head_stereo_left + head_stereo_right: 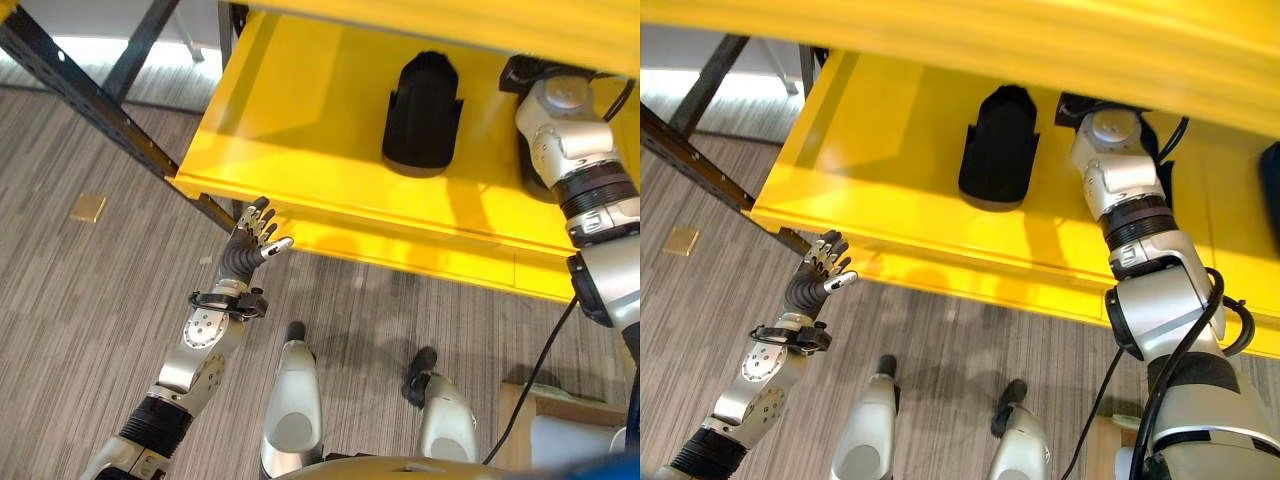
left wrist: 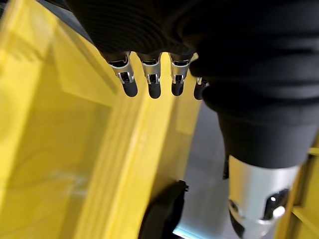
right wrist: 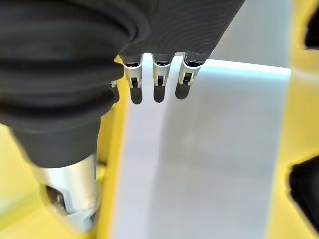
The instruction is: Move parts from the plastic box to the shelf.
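Our left hand (image 1: 250,245) was raised on a bent arm just short of the front lip of the yellow shelf (image 1: 300,130). Its fingers (image 2: 152,79) were straight and loosely spread, thumb apart, holding nothing; we judged it was parked there to stay clear of the working arm.

Beyond those fingertips and further in, one black part (image 1: 422,115) sat upright on the shelf floor, apart from both hands, so we took it as already delivered. A second dark shape lay just past our right wrist, partly hidden by the forearm.

Our right arm reached deep into the shelf bay, forearm nearly straight, wrist cover under the upper shelf edge. In its wrist view our right hand (image 3: 157,74) showed straight, relaxed fingers with nothing between them, pointing towards a pale wall beyond the shelf. We read that as a hand that had let go of a part, though we could not confirm it.
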Robot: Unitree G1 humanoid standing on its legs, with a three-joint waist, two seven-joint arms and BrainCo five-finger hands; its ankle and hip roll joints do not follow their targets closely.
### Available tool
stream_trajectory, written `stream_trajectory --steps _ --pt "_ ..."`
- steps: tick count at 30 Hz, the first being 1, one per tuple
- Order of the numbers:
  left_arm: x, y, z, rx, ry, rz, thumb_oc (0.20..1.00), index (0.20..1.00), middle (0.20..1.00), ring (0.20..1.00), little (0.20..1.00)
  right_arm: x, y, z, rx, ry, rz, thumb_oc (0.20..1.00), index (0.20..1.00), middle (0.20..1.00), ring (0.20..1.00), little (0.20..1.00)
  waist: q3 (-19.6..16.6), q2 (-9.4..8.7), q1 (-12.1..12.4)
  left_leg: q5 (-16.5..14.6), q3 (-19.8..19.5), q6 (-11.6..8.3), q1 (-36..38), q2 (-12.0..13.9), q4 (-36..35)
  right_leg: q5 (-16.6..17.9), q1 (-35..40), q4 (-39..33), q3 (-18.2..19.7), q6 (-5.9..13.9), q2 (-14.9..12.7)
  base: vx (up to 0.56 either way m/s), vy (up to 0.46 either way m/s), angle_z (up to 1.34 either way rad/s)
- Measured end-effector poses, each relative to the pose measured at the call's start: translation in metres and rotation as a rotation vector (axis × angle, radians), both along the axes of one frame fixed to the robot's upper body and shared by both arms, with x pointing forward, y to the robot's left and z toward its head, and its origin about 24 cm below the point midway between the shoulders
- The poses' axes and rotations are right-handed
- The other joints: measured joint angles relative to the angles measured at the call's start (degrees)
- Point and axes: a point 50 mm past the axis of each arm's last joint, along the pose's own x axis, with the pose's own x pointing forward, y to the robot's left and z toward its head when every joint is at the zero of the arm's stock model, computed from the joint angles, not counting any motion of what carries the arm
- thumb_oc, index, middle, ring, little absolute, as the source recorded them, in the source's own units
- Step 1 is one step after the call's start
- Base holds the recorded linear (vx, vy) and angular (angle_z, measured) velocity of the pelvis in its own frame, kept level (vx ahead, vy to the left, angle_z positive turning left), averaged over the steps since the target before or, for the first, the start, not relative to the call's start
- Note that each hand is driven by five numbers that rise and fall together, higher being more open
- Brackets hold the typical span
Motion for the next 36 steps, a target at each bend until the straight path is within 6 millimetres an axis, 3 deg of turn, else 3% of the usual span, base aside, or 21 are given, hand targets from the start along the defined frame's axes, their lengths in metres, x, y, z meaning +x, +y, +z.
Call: stream_trajectory --steps 2,3,4,6,7,10,11,12,15,21,25,26,27,28,29,30,31,33,34,36 --pt "-0.003 0.004 -0.005 0.003 0.022 0.014 1.0 1.0 1.0 1.0 1.0 -0.001 0.008 -0.014 0.002 0.008 0.039 1.0 1.0 1.0 1.0 1.0 -2.2 -0.25 -0.1 0.2 0.9 -0.01 0.9 0.9 -1.5 0.7 0.4 -1.9 0.4 -0.31 1.2 0.05 -0.06 -0.28" --pt "-0.004 0.004 -0.007 -0.006 0.025 0.016 1.0 1.0 1.0 1.0 1.0 -0.006 0.009 -0.023 0.035 0.006 0.066 1.0 1.0 1.0 1.0 1.0 -2.9 -0.36 -1.3 0.7 1.6 -0.39 2.2 1.8 -3.2 1.0 1.1 -3.1 0.5 -0.37 1.8 0.06 -0.055 -0.28" --pt "-0.008 0.006 -0.011 -0.011 0.04 0.018 1.0 1.0 1.0 1.0 1.0 -0.018 0.01 -0.041 0.073 -0.003 0.115 1.0 1.0 1.0 1.0 1.0 -4.0 -0.87 -1.4 1.6 2.6 -0.7 4.2 2.0 -5.9 1.6 2.0 -4.9 0.7 -0.53 2.5 0.05 -0.045 -0.48" --pt "-0.03 0.015 -0.036 -0.06 0.139 0.093 1.0 1.0 1.0 1.0 1.0 -0.048 0.024 -0.106 0.178 0.063 0.258 1.0 1.0 1.0 1.0 1.0 -6.6 -0.81 -4.4 1.9 6.7 -0.97 10.6 3.9 -10.5 2.7 4.2 -8.7 3.8 -0.92 5.0 0.09 -0.067 -0.93" --pt "-0.029 0.014 -0.036 -0.064 0.144 0.085 1.0 1.0 1.0 1.0 1.0 -0.048 0.022 -0.114 0.193 0.089 0.264 1.0 1.0 1.0 1.0 1.0 -6.9 -0.38 -5.5 1.9 7.2 -1.05 10.7 4.3 -10.9 3.4 4.2 -9.6 4.3 -1.12 5.7 0.09 -0.063 -0.7" --pt "-0.04 0.013 -0.045 -0.137 0.162 0.135 1.0 1.0 1.0 1.0 1.0 -0.086 0.008 -0.159 0.329 0.14 0.294 1.0 1.0 1.0 1.0 1.0 -8.7 1.04 -6.8 3.3 10.8 -1.87 15.7 5.6 -15.9 3.8 5.5 -11.5 6.3 -1.28 7.5 0.09 -0.061 -0.48" --pt "-0.044 0.008 -0.052 -0.148 0.193 0.123 1.0 1.0 1.0 1.0 1.0 -0.102 0.002 -0.18 0.332 0.2 0.287 1.0 1.0 1.0 1.0 1.0 -9.5 2.19 -8.1 3.6 11.9 -2.09 17.5 6.4 -17.5 3.8 6.4 -12.4 6.4 -1.27 8.0 0.07 -0.086 -0.17" --pt "-0.05 0.006 -0.057 -0.183 0.204 0.134 1.0 1.0 1.0 1.0 1.0 -0.134 -0.012 -0.192 0.335 0.212 0.281 1.0 1.0 1.0 1.0 1.0 -10.9 4.09 -8.4 4.4 12.5 -1.94 18.9 6.9 -19.9 3.7 7.5 -13.6 6.7 -1.21 8.7 0.06 -0.055 -0.18" --pt "-0.062 0.01 -0.069 -0.169 0.253 0.157 1.0 1.0 1.0 1.0 1.0 -0.152 -0.034 -0.205 0.291 0.263 0.258 1.0 1.0 1.0 1.0 1.0 -13.1 6.71 -11.4 5.1 13.5 -1.84 20.8 8.2 -21.5 3.9 8.2 -14.8 7.4 -1.34 10.7 0.02 -0.11 -0.19" --pt "-0.063 0.007 -0.074 -0.184 0.262 0.154 1.0 1.0 1.0 1.0 1.0 -0.191 -0.052 -0.24 0.251 0.425 0.261 1.0 1.0 1.0 1.0 1.0 -13.4 6.96 -12.3 6.5 13.2 0.07 17.7 10.4 -20.4 -0.9 2.1 -5.9 7.0 -3.07 12.2 -0.08 -0.177 0.02" --pt "-0.067 0.009 -0.081 -0.181 0.288 0.164 1.0 1.0 1.0 1.0 1.0 -0.219 -0.06 -0.262 0.244 0.558 0.256 1.0 1.0 1.0 1.0 1.0 -11.0 5.66 -12.5 10.5 13.0 3.61 16.4 11.2 -18.1 -5.5 0.1 0.8 6.2 -5.24 12.0 -0.05 -0.138 0.19" --pt "-0.069 0.009 -0.083 -0.179 0.299 0.164 1.0 1.0 1.0 1.0 1.0 -0.22 -0.063 -0.268 0.252 0.587 0.248 1.0 1.0 1.0 1.0 1.0 -10.5 5.93 -12.7 13.5 13.3 5.9 15.1 11.6 -18.0 -5.5 -0.3 0.4 5.8 -5.21 12.6 -0.03 -0.113 0.15" --pt "-0.067 0.007 -0.082 -0.18 0.293 0.156 1.0 1.0 1.0 1.0 1.0 -0.22 -0.065 -0.268 0.251 0.588 0.239 1.0 1.0 1.0 1.0 1.0 -9.8 6.09 -13.1 15.2 13.3 6.13 14.2 11.8 -18.1 -5.5 -0.4 -0.1 5.8 -5.19 12.8 -0.02 -0.124 0.21" --pt "-0.064 0.003 -0.081 -0.188 0.286 0.147 1.0 1.0 1.0 1.0 1.0 -0.217 -0.068 -0.265 0.234 0.583 0.232 1.0 1.0 1.0 1.0 1.0 -8.9 7.53 -13.2 16.5 13.7 7.33 13.0 12.1 -18.5 -5.5 -0.6 0.2 4.5 -4.83 13.7 -0.02 -0.158 0.42" --pt "-0.063 0.0 -0.077 -0.17 0.268 0.125 1.0 1.0 1.0 1.0 1.0 -0.217 -0.071 -0.26 0.184 0.581 0.229 1.0 1.0 1.0 1.0 1.0 -8.7 8.6 -14.1 11.1 14.7 10.86 11.4 13.3 -18.5 -9.0 -3.5 9.8 4.6 -6.8 13.3 0.0 -0.101 0.56" --pt "-0.058 0.002 -0.07 -0.148 0.233 0.114 1.0 1.0 1.0 1.0 1.0 -0.22 -0.071 -0.262 0.189 0.583 0.21 1.0 1.0 1.0 1.0 1.0 -7.8 6.93 -14.6 8.7 15.2 6.44 12.0 12.8 -18.8 -13.7 -5.0 13.7 5.4 -8.71 12.2 0.02 -0.075 0.51" --pt "-0.057 0.003 -0.071 -0.14 0.237 0.116 1.0 1.0 1.0 1.0 1.0 -0.218 -0.066 -0.265 0.235 0.571 0.204 1.0 1.0 1.0 1.0 1.0 -7.7 5.51 -14.0 8.0 13.9 6.11 12.1 11.1 -19.4 -13.1 -6.2 13.0 6.5 -7.66 12.3 0.04 -0.073 -0.15" --pt "-0.061 0.002 -0.075 -0.144 0.26 0.12 1.0 1.0 1.0 1.0 1.0 -0.21 -0.054 -0.265 0.27 0.541 0.242 1.0 1.0 1.0 1.0 1.0 -7.7 4.55 -12.1 7.2 6.6 5.07 13.4 0.7 -19.6 -7.8 -5.7 4.6 11.7 -7.64 13.4 0.09 -0.072 -0.82" --pt "-0.062 0.002 -0.076 -0.159 0.254 0.132 1.0 1.0 1.0 1.0 1.0 -0.205 -0.051 -0.263 0.262 0.533 0.261 1.0 1.0 1.0 1.0 1.0 -7.7 3.74 -12.0 5.6 3.0 6.9 14.5 -6.0 -20.7 -3.3 -4.9 -0.3 14.3 -8.83 13.7 0.11 -0.053 -0.98" --pt "-0.065 -0.001 -0.077 -0.196 0.245 0.158 1.0 1.0 1.0 1.0 1.0 -0.195 -0.047 -0.257 0.236 0.512 0.296 1.0 1.0 1.0 1.0 1.0 -7.7 3.65 -12.2 3.6 -2.5 11.12 15.8 -16.9 -23.1 2.4 -3.3 -8.5 17.9 -8.14 15.6 0.1 -0.007 -1.13"
